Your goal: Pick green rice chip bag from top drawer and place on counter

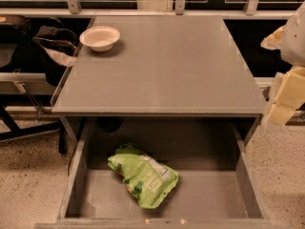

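- Clearly the step in hand is the reach; the gripper [285,98] hangs at the right edge of the view, just beside the counter's [167,66] front right corner, well apart from the bag; it is fully open.
- Ideally it descends from above into the open top drawer [209,194], keeping off the counter's front lip, and takes the bag across its narrower width near the middle; crinkled foil probably yields and slips, so a central hold seems wise.
- Lying flat on the drawer floor, left of centre and set diagonally, the green rice chip bag [144,175] is lime-green and crumpled, with 1 white label panel facing up.
- Only 1 white bowl [100,37] stands on the counter, at its far left corner.
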### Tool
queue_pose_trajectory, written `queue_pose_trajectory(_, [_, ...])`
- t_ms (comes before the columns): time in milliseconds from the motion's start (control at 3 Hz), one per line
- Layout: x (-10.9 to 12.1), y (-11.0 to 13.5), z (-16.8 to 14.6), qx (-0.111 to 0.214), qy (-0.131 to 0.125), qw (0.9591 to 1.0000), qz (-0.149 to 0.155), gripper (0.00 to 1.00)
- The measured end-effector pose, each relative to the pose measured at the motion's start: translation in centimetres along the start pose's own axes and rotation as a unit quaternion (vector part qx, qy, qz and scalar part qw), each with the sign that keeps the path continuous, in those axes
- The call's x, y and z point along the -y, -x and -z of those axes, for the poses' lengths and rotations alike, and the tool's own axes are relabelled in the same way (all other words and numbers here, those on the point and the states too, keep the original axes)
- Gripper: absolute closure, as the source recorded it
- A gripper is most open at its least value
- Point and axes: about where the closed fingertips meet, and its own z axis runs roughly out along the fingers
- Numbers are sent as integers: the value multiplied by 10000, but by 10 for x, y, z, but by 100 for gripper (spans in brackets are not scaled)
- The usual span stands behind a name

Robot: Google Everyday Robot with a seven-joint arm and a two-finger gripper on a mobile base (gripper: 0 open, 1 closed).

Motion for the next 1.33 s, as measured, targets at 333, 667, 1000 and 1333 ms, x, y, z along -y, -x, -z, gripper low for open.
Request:
queue_pose_trajectory(333, [0, 0, 1, 7, -24, 10000, -17, 0])
queue_pose_trajectory(667, [1, -1, 5, 128, -72, 9989, -437, 0])
queue_pose_trajectory(1000, [-1, 0, 6, 528, -48, 9909, -1236, 0])
queue_pose_trajectory(1333, [-6, 7, 2, 982, 207, 9833, -1520, 0])
